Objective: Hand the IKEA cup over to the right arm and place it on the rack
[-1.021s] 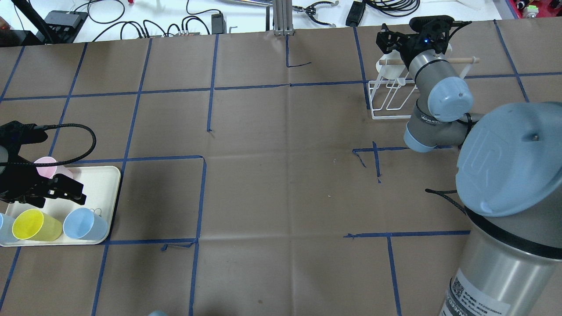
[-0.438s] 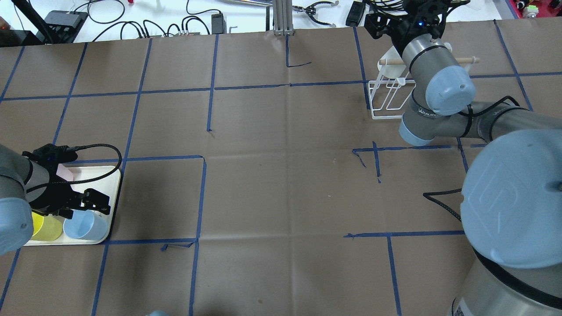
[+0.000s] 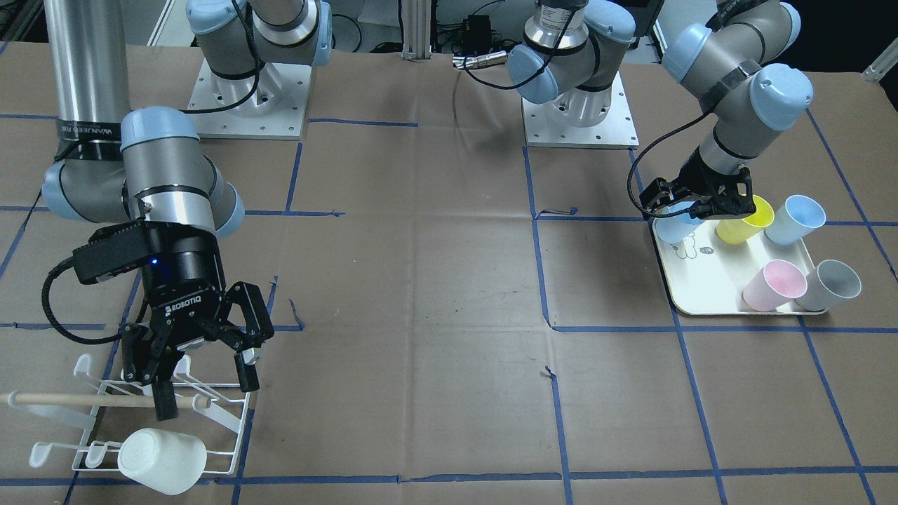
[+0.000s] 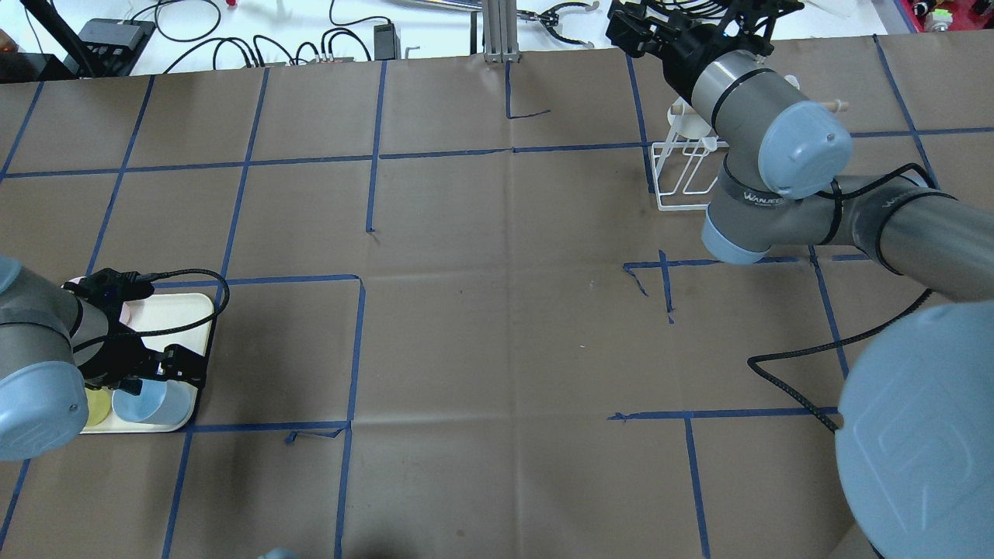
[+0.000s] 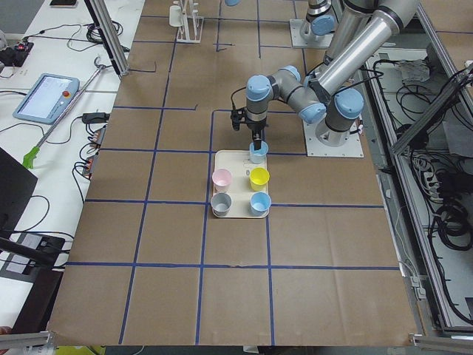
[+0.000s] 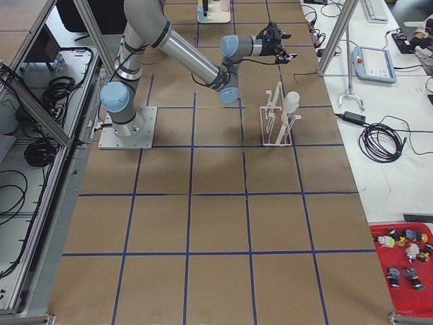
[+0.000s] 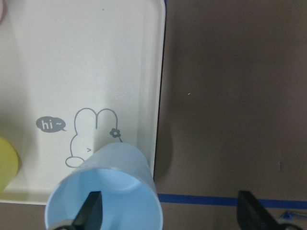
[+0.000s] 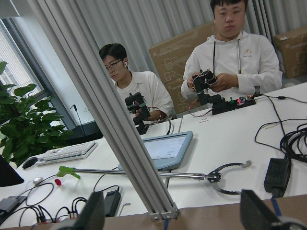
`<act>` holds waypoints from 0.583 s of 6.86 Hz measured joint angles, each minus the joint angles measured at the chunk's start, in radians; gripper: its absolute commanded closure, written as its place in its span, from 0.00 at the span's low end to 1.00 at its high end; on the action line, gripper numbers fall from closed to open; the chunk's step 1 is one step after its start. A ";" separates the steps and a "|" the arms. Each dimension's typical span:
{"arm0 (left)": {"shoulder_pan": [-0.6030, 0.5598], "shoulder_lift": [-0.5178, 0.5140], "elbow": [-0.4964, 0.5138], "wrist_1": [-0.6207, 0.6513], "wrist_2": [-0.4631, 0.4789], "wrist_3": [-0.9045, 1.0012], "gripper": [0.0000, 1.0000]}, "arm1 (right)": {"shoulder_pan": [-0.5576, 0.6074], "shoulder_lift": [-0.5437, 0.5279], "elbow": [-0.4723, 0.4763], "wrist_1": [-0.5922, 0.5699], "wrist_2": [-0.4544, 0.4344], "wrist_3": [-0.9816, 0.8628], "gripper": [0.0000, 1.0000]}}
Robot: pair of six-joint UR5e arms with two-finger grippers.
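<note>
Two arms work opposite ends of the paper-covered bench (image 3: 421, 280). At the robot's left end, the left hand (image 3: 707, 207) is low over a cream tray (image 7: 72, 62) with its jaws wide apart. One finger (image 7: 91, 211) reaches inside the mouth of a pale-blue cup (image 7: 117, 160). The other finger (image 7: 252, 213) is well outside it, over the brown paper beyond the tray's edge, so the cup is straddled but not pinched. That cup stands upright near the tray's corner, just beside a rabbit drawing (image 7: 91, 136).

Four more cups share the tray: a yellow cup (image 3: 744, 221), a second pale-blue cup (image 3: 796, 217), a pink cup (image 3: 775, 284) and a grey cup (image 3: 828, 284).

At the bench's other end, the right hand (image 3: 208, 393) hangs above the white wire rack (image 3: 91, 400), jaws spread and holding nothing. The side view from the robot's right shows it clear of the wires. A white cup (image 3: 163, 459) sits over a prong on the side of the rack away from the robot's base.

The right wrist camera looks out past an aluminium post (image 8: 120, 120) to one seated person (image 8: 144, 93) and another (image 8: 235, 57) behind a white desk (image 8: 225, 143).
</note>
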 measured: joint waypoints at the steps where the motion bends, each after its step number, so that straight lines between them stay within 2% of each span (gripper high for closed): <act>1: 0.001 -0.001 -0.001 0.002 0.019 0.000 0.40 | 0.015 -0.036 0.026 0.030 0.028 0.111 0.00; 3: 0.001 -0.003 -0.002 -0.002 0.033 -0.010 0.91 | 0.057 -0.079 0.079 0.040 0.050 0.340 0.00; 4: 0.001 -0.006 -0.002 -0.005 0.035 -0.021 1.00 | 0.085 -0.085 0.096 0.034 0.054 0.475 0.00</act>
